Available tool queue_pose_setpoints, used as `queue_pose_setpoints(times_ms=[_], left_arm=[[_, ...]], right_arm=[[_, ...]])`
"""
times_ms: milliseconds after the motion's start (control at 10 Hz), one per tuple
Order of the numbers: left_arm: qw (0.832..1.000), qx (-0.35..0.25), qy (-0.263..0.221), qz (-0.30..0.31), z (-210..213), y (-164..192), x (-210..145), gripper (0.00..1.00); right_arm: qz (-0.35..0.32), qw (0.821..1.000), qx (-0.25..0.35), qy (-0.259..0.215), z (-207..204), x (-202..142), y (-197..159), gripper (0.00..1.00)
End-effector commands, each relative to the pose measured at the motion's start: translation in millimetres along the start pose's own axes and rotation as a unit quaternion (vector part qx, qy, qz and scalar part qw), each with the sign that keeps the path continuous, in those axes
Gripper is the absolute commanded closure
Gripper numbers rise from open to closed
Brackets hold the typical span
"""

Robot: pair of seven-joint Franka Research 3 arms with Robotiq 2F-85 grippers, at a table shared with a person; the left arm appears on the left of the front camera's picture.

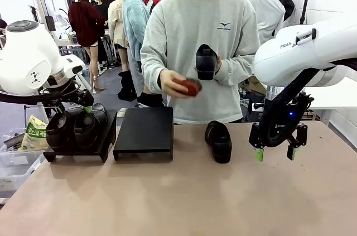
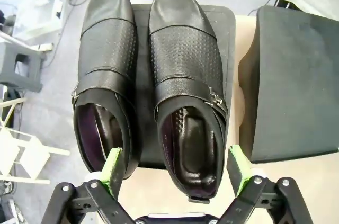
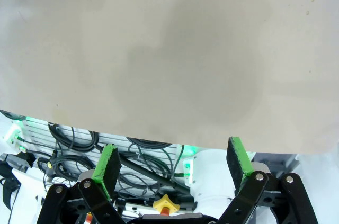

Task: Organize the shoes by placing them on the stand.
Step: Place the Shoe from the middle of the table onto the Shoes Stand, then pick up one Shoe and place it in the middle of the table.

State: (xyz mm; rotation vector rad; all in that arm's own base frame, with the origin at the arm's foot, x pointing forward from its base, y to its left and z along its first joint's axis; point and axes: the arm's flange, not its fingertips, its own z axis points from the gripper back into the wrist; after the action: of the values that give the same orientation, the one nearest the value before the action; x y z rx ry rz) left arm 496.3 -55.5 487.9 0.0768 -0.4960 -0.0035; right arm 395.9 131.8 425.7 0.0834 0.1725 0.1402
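Two glossy black shoes (image 2: 188,75) (image 2: 106,65) lie side by side on the left black stand (image 2: 228,23). My left gripper (image 2: 176,173) hangs open just above the heel of one shoe, its green pads (image 2: 112,168) spread wider than the shoe and holding nothing. In the front view the same pair (image 1: 75,127) sits on that stand (image 1: 78,149). Another shoe (image 1: 218,141) lies on the table's middle. The person holds a further shoe (image 1: 206,62) upright at chest height. My right gripper (image 1: 274,152) hovers open and empty well above the table to the right of the lying shoe; its pads (image 3: 108,168) frame the table's edge and the cables below it.
A second black stand (image 1: 144,133) (image 2: 296,75) stands beside the first with nothing on it. The person's other hand holds a small red object (image 1: 189,86). The table's near edge (image 3: 159,139) has cables below it. A bag (image 1: 34,134) sits off the table's left.
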Motion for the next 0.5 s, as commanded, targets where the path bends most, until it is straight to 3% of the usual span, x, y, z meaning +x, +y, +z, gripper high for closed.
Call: queue_pose_setpoints(times_ms=[0, 400], left_arm=[[1.0, 0.001, -0.007, 0.012, -4.5, 0.4, -0.3, 0.0], [1.0, 0.001, -0.007, 0.012, -4.5, 0.4, -0.3, 0.0]], right_arm=[[-0.008, 1.0, -0.006, 0.004, 2.3, -0.1, 1.3, 0.0], [-0.008, 1.0, -0.006, 0.004, 2.3, -0.1, 1.3, 0.0]])
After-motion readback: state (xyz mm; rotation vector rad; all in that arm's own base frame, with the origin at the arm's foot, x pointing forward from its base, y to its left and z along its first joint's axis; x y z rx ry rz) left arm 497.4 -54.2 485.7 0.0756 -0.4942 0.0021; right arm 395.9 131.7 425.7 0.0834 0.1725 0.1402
